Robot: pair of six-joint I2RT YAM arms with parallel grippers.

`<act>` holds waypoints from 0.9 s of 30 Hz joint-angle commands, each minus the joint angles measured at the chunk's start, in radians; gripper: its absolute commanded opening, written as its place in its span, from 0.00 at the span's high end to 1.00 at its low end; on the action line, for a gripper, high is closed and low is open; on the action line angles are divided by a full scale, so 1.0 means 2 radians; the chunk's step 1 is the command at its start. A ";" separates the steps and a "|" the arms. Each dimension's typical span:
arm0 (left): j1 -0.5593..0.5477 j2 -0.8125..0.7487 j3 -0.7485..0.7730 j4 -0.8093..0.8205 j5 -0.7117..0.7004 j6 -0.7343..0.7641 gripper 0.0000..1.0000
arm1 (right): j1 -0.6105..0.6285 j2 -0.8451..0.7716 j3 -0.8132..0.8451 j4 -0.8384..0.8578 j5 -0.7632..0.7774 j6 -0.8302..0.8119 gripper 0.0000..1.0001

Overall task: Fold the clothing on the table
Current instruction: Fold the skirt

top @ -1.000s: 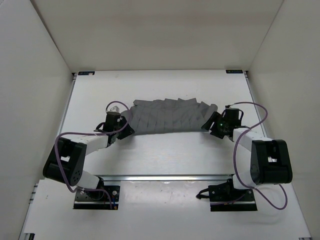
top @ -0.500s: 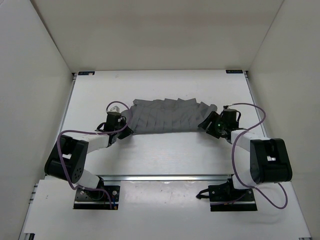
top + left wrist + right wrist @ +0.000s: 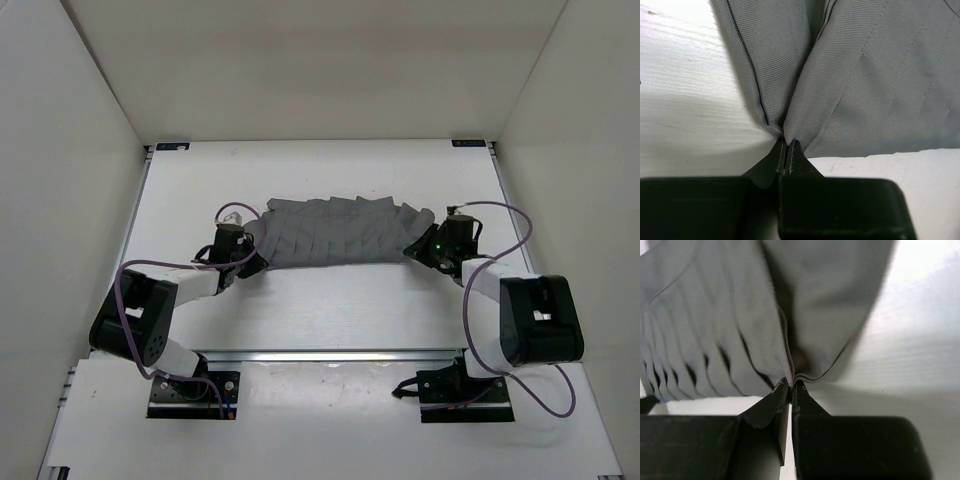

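Top view: the pleated grey skirt (image 3: pixel 340 232) lies spread across the middle of the white table (image 3: pixel 330 310), with plain white walls (image 3: pixel 80 150) on three sides. The left end effector (image 3: pixel 252 262) sits at the skirt's 8 o'clock corner and the right end effector (image 3: pixel 415 250) at its 4 o'clock corner.

Left wrist view: the jaws are pinched tight on the near hem, and cloth bunches at the tips.

Right wrist view: the jaws are likewise clamped on a hem fold.

The grasp looks made. Next, the right corner probably needs lifting and carrying over the skirt toward the left one.
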State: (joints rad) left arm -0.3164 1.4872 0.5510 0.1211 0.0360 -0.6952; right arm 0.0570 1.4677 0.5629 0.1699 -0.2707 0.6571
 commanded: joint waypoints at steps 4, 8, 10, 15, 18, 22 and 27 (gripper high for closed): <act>-0.014 -0.005 -0.008 -0.005 0.000 0.008 1.00 | 0.056 -0.047 0.083 0.065 -0.082 -0.106 0.99; -0.018 -0.010 -0.018 0.000 0.002 0.000 1.00 | 0.116 -0.001 0.163 0.054 -0.150 -0.143 1.00; -0.020 -0.013 -0.020 0.001 0.001 -0.004 1.00 | 0.155 0.030 0.213 0.051 -0.184 -0.152 1.00; -0.015 -0.023 -0.031 0.005 0.004 -0.004 1.00 | 0.210 0.146 0.327 0.012 -0.265 -0.177 1.00; -0.011 -0.033 -0.035 0.003 0.003 -0.003 1.00 | 0.236 0.208 0.401 -0.064 -0.298 -0.210 1.00; -0.010 -0.035 -0.040 0.005 0.001 -0.001 1.00 | 0.266 0.264 0.452 -0.113 -0.322 -0.236 1.00; -0.007 -0.030 -0.041 0.006 0.003 -0.004 1.00 | 0.299 0.293 0.478 -0.123 -0.319 -0.238 1.00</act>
State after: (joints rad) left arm -0.3359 1.4441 0.4904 0.1616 0.0387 -0.7078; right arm 0.6216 2.0525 1.4536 -0.0536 -0.8547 0.2188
